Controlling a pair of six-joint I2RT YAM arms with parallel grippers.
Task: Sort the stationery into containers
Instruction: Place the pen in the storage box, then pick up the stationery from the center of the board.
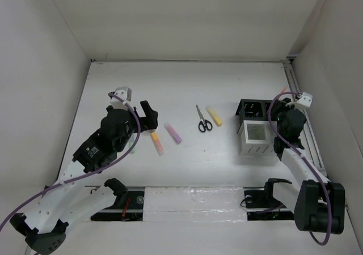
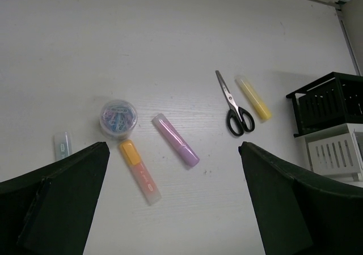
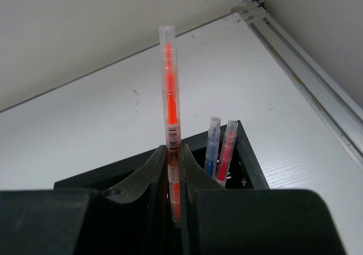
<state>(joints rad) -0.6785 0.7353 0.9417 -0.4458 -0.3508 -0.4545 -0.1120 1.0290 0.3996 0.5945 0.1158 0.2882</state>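
Red pen (image 3: 169, 96) upright between black fingers (image 3: 143, 178)

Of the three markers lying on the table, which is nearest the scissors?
The yellow marker, close beside the scissors. The purple marker and orange marker lie farther off on the scissors' other side.

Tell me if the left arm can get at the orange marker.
Probably yes: the left claw hangs open above it, and the orange marker lies uncovered, though the clear tub sits close by.
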